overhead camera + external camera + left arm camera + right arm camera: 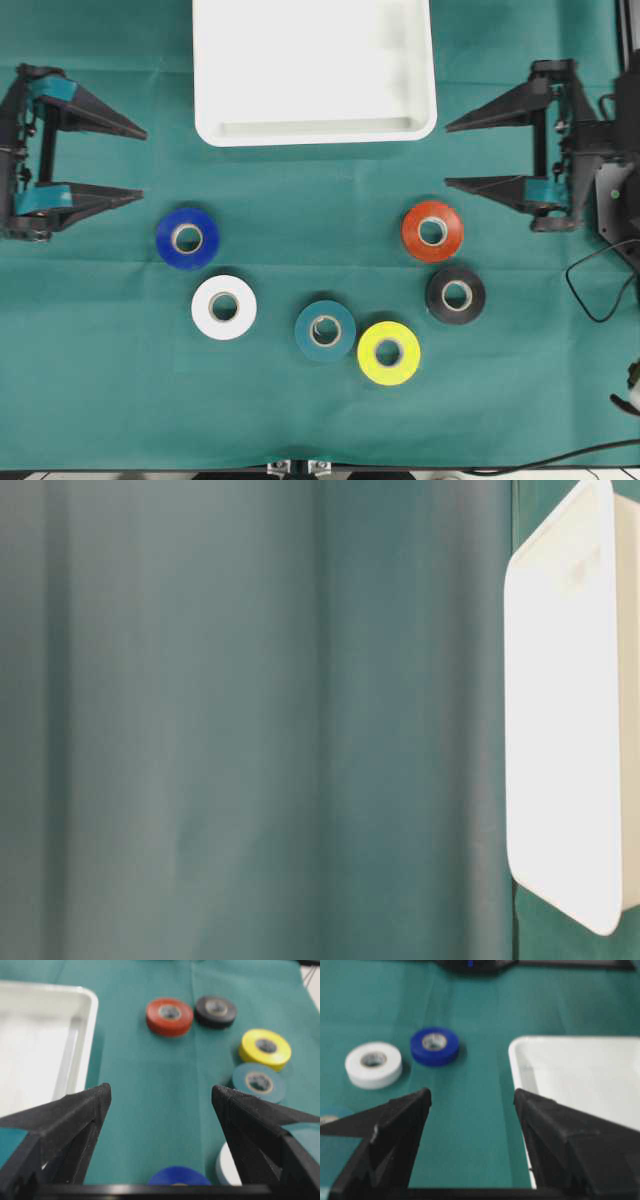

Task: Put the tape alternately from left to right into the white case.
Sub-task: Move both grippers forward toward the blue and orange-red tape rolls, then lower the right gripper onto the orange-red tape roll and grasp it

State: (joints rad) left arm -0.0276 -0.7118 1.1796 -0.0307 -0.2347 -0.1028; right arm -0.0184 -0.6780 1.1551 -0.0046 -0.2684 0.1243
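On the worktop (100, 400) below the empty white case (315, 135), all six rolls lie loose, and both your grippers' fingers are spread wide, holding nothing. Teal roll (325, 330) and yellow roll (389, 352) touch; grabbing one could knock the other.

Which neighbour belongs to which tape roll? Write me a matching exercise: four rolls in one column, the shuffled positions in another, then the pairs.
Things:
1. blue roll
2. black roll
3. yellow roll
4. white roll

Places in the overhead view:
A. just below the red-orange roll
B. touching the teal roll, on its lower right
C. leftmost roll, nearest the left gripper
D. just below and right of the blue roll

Pairs: 1-C, 2-A, 3-B, 4-D
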